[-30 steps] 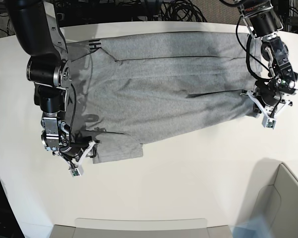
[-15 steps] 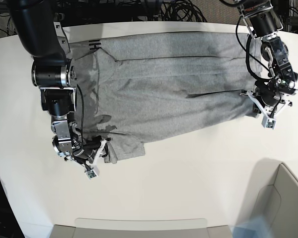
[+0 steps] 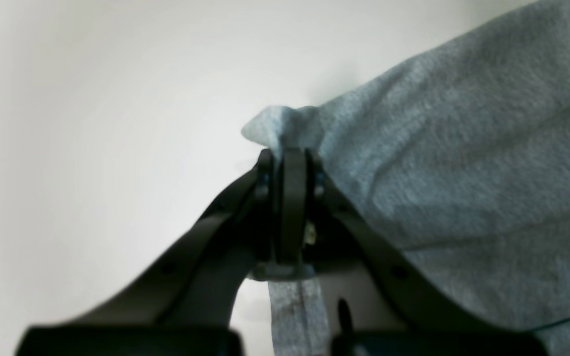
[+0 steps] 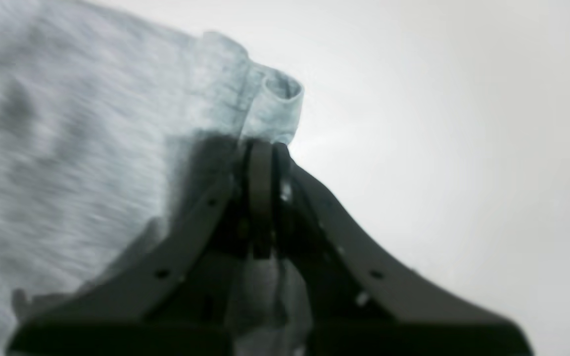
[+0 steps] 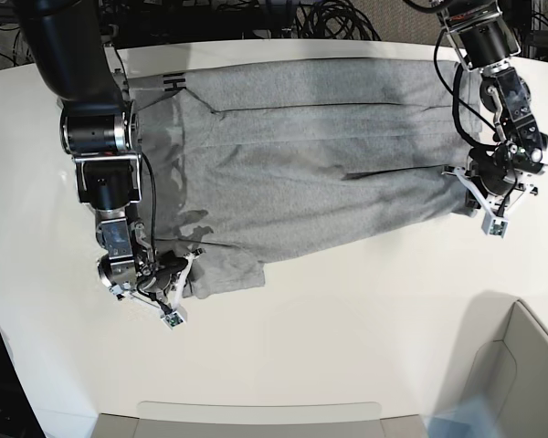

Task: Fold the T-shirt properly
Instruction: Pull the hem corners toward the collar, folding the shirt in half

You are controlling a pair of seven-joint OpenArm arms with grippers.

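T-shirt (image 5: 301,155) lay spread on table (image 5: 347,338). Left gripper (image 5: 482,203) pinched its near corner closed; right gripper (image 5: 184,276) clamped the sleeve edge, fabric bunched between jaws.

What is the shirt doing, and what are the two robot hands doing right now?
T-shirt: spread out on the table, partly folded, a little black lettering showing at one edge.
Left gripper: shut on a pinch of the T-shirt's edge.
Right gripper: shut on a bunched bit of the T-shirt's edge.
Table: white, holding the T-shirt.
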